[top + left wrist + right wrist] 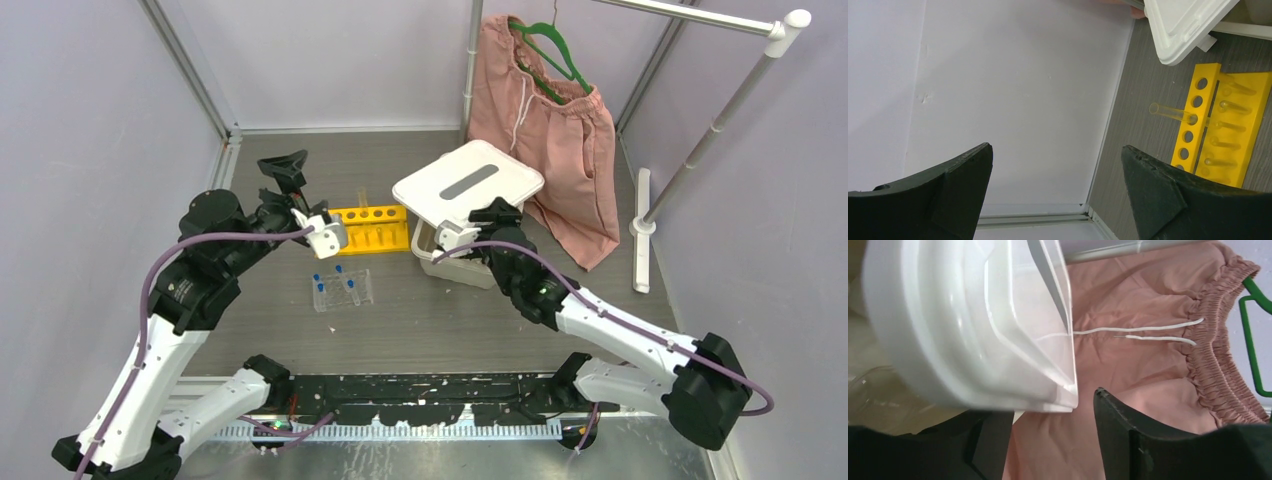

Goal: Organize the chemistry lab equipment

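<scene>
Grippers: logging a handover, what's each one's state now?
Left gripper: open, empty.
Right gripper: open, jaws loosely straddling the white lid edge, not clamped.

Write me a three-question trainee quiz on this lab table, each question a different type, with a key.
1. True or false: the left gripper is holding a tube.
2. Multiple choice: where do the blue-capped tubes stand? A) in the yellow rack B) in the clear grid rack C) in the white bin
3. Short answer: which arm's gripper is at the edge of the tilted white lid?

Key: 1 false, its jaws are wide open and empty. 2 B. 3 the right gripper.
</scene>
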`<control>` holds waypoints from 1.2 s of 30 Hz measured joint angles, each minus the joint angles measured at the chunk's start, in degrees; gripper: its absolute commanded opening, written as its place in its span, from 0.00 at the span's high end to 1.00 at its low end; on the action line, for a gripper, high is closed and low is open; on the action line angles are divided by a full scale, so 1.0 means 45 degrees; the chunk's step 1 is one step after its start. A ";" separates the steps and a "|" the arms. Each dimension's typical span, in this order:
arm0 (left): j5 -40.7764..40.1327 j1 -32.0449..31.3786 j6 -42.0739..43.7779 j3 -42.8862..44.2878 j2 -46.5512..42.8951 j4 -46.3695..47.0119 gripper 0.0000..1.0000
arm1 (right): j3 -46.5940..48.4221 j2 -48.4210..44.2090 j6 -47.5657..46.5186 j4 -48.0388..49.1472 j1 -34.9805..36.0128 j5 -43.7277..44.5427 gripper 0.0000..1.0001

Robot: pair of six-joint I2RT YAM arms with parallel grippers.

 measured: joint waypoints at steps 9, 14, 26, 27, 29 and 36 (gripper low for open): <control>0.0126 0.0000 0.0287 -0.0092 -0.0005 -0.0141 0.00 | 0.0287 -0.1773 0.1112 -0.3405 0.0554 -0.0151 0.18; 0.0141 -0.0005 0.0364 -0.0092 0.0068 -0.0165 0.00 | 0.1739 -0.1909 0.1792 -0.6343 0.0743 -0.0753 0.10; -0.0170 -0.0010 -0.2414 0.2982 0.3157 -0.2079 0.00 | 0.7543 -0.0282 1.0389 -1.0486 0.0894 0.0597 0.29; -0.0248 -0.0010 -0.3031 0.3735 0.3861 -0.2322 0.00 | 0.8296 0.0199 1.1458 -1.0608 0.0777 0.0797 0.30; -0.0369 -0.0010 -0.4143 0.4886 0.5051 -0.2633 0.01 | 0.9996 0.1467 1.4022 -1.1385 0.0403 0.1137 0.30; -0.0578 -0.0010 -0.7864 0.7567 0.8966 -0.3215 0.09 | 1.0773 0.3808 2.0589 -1.3687 -0.1355 0.0753 0.41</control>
